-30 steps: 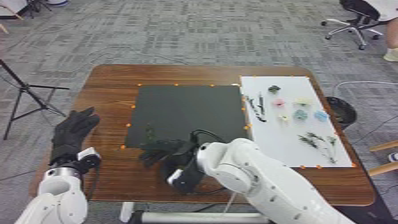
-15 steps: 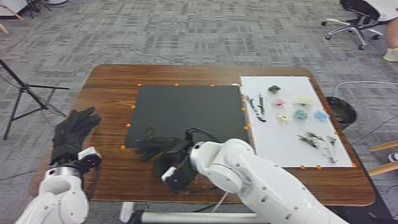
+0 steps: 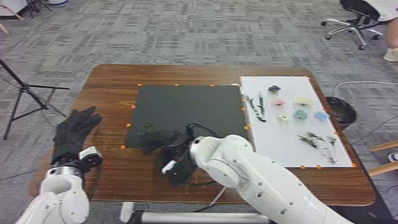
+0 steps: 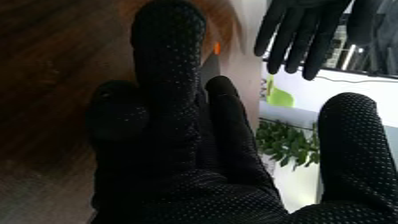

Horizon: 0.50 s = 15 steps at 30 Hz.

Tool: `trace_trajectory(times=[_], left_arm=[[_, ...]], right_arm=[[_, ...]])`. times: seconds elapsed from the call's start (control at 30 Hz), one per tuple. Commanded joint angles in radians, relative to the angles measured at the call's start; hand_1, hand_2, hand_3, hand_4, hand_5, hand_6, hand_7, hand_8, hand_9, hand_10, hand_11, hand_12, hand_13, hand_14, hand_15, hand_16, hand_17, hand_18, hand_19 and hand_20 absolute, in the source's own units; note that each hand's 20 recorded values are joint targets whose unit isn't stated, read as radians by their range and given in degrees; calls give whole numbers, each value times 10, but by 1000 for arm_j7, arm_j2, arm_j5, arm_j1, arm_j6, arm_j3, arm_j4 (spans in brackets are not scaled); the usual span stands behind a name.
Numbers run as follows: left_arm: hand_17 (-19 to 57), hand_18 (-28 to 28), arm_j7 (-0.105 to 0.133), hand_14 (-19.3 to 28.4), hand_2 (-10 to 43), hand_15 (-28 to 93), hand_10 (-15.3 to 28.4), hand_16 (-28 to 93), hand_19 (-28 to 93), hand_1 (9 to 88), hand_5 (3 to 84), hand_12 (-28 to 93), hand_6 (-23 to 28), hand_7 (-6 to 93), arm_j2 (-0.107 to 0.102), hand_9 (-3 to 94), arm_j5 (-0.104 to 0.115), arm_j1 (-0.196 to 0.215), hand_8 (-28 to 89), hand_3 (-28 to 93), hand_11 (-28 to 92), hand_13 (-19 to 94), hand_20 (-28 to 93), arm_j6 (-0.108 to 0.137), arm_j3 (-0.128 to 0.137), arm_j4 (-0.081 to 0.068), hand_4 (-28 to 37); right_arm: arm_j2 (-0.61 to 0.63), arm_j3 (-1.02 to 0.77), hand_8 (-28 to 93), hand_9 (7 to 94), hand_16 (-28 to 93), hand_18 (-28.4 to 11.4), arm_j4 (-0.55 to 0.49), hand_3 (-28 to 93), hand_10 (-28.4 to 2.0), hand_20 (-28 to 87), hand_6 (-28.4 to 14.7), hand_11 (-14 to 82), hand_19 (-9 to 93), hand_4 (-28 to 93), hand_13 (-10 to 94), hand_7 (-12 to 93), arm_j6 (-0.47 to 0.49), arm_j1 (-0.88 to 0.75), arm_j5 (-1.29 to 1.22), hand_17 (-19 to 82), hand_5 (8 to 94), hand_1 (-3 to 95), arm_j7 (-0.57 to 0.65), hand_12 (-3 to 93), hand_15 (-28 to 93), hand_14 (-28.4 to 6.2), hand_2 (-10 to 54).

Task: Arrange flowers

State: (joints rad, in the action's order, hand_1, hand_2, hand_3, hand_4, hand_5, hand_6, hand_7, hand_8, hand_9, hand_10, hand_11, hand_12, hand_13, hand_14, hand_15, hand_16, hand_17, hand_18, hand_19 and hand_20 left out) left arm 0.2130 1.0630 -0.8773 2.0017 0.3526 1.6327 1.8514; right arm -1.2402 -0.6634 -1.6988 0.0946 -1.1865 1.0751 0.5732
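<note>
A green sprig (image 3: 148, 126) shows over the black board's (image 3: 191, 107) near left part, just beyond the fingers of the right hand (image 3: 162, 141). Those fingers are nearly straight, the thumb well apart; in the wrist view, green leaves (image 4: 286, 142) appear between them, though contact is unclear. The left hand (image 3: 76, 129), fingers straight and empty, lies beside the board, over the table (image 3: 111, 95).

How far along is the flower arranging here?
Early, it seems. Done: a faint green sprig appears laid on the dark mat. In hand: nothing clearly gripped; the right robot hand is at the mat's near edge, fingers extended. Left: flower heads, dark twigs and leafy stems on the white sheet.
</note>
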Motion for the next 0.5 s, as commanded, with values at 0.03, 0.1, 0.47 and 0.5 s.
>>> trace_trajectory(times=[0.03, 0.1, 0.47, 0.5], left_arm=[[88, 118, -4, 168, 202, 164, 148, 21, 110, 230, 519, 132, 29, 142, 9, 521, 3, 4, -73, 649, 214, 426, 197, -10, -1, 1, -283], [88, 118, -3, 168, 201, 164, 148, 21, 111, 230, 519, 132, 29, 142, 8, 521, 5, 8, -73, 648, 214, 426, 197, -8, 2, 4, -283], [87, 118, 1, 169, 199, 164, 148, 21, 113, 229, 520, 133, 29, 143, 15, 523, 5, 41, -72, 648, 214, 426, 196, 1, 31, 22, -283], [88, 118, 0, 168, 199, 164, 148, 21, 112, 228, 519, 132, 29, 143, 15, 523, 6, 39, -72, 649, 214, 426, 196, -2, 30, 21, -283]], right_arm=[[5, -19, -62, 444, 280, -161, -28, 523, -140, 327, -85, 46, 894, -87, 854, 13, -16, -5, -46, 553, 448, 181, -1, 45, 446, -94, 102], [25, -28, -62, 448, 280, -160, -55, 522, -141, 327, -85, 47, 894, -87, 854, 14, -12, -11, -86, 553, 451, 181, 11, 46, 446, -94, 102], [266, -286, -53, 534, 281, -162, -337, 506, -172, 333, -85, 69, 886, -69, 843, 33, -20, -166, -178, 542, 507, 233, -21, 93, 439, -95, 67], [294, -346, -51, 566, 280, -164, -370, 515, -176, 338, -81, 75, 876, -62, 832, 44, -12, -206, -120, 531, 521, 253, -48, 113, 435, -96, 48]])
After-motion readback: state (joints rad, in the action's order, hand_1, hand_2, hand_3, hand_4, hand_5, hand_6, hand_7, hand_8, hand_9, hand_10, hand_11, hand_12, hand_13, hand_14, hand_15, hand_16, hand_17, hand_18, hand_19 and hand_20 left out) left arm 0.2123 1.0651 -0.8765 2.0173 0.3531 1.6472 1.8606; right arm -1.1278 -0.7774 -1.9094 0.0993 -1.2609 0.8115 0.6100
